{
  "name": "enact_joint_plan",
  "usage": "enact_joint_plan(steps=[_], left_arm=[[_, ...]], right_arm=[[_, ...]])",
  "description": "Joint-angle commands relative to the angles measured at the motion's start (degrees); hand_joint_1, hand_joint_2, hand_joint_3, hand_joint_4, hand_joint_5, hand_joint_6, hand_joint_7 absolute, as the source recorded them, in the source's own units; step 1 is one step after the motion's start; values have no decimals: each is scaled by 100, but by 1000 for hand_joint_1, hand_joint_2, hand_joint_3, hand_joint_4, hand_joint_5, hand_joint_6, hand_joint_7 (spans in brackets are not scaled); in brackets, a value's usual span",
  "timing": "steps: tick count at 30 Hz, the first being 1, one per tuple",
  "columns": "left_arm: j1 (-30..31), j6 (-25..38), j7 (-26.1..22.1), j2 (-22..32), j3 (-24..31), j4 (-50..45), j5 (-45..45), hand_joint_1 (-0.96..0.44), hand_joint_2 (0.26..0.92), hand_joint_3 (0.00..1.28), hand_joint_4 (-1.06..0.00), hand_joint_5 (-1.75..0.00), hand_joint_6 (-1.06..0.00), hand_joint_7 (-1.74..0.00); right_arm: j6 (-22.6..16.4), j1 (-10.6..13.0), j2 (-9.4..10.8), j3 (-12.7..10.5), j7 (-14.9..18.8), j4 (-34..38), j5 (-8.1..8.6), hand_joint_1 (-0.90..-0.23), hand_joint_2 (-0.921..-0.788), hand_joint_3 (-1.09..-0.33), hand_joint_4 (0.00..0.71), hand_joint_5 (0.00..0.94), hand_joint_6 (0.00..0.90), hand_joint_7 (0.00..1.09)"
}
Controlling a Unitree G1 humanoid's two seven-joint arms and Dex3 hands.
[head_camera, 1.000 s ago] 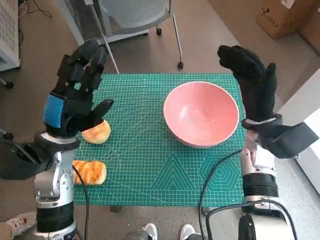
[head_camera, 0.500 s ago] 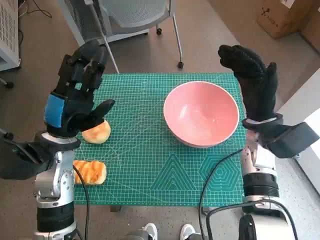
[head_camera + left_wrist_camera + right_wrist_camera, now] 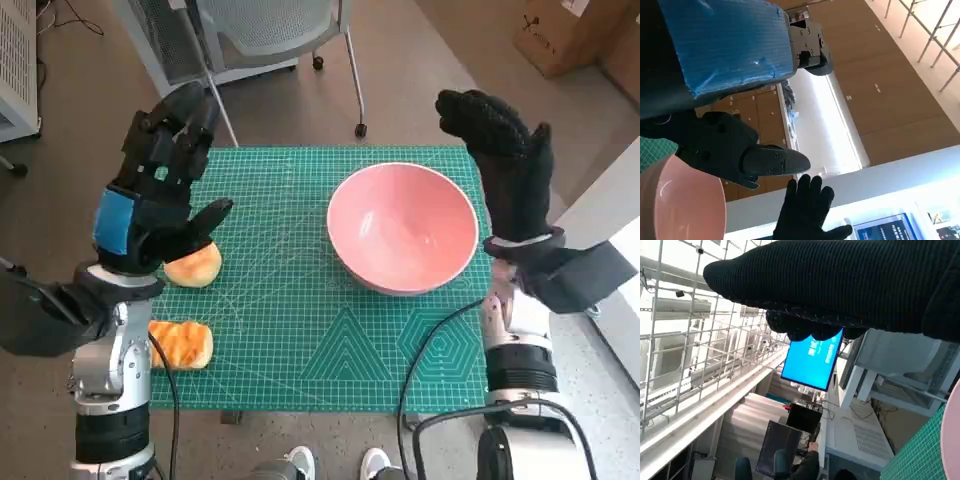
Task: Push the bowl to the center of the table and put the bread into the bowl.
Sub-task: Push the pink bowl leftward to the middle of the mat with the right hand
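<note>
The pink bowl [image 3: 402, 227] stands empty on the right half of the green cutting mat [image 3: 300, 330]; its rim also shows in the left wrist view [image 3: 680, 205]. A round bread roll [image 3: 194, 266] lies at the mat's left side, partly hidden behind my left hand [image 3: 160, 185]. A toasted bread slice [image 3: 180, 344] lies at the mat's left front edge. My left hand is raised above the roll, fingers spread, holding nothing. My right hand [image 3: 505, 170] is raised upright just right of the bowl, fingers extended, empty; it also shows in the left wrist view [image 3: 807, 210].
A grey office chair [image 3: 265, 35] stands behind the table. A cardboard box [image 3: 570, 30] sits on the floor at the far right. A black cable [image 3: 430, 350] runs across the mat's front right. Shoes [image 3: 335, 465] show below the table's front edge.
My left hand has barely moved. The bowl, both breads and my right hand have stayed put.
</note>
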Motion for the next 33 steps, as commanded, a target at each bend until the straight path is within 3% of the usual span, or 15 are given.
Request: enact_joint_plan(steps=[1, 7, 17, 24, 30, 33], left_arm=[[-107, -67, 17, 17, 11, 48, 8, -458, 852, 317, -89, -22, 1, -590], [-115, -110, -24, 32, 38, 123, -11, -472, 851, 318, -90, -22, 1, -598], [-38, -206, -49, 73, 59, 142, 3, -495, 853, 309, -93, -23, 1, -592], [8, -176, -32, 87, 65, 91, -7, -501, 859, 296, -90, -20, 1, -579], [26, -158, 3, 96, 36, 75, 57, -500, 862, 288, -91, -20, 1, -572], [36, -146, 18, 104, 29, 65, 85, -489, 865, 283, -92, -19, 1, -576]], right_arm=[[-66, -121, -245, -187, 95, 487, 63, -545, -921, -635, 311, 0, 439, 0], [-168, -389, -555, -424, -99, 1443, -51, -533, -921, -661, 303, 0, 437, 1], [220, -517, -843, -459, -1183, 2363, -484, -490, -921, -718, 306, 2, 451, 8], [785, -444, -776, -560, -1636, 2669, -569, -499, -921, -744, 294, 0, 450, 6], [1431, -351, -624, -759, -1669, 2788, -437, -504, -921, -726, 295, 3, 467, 14], [1730, -321, -557, -768, -1774, 2822, -486, -503, -921, -720, 297, 3, 477, 18]])
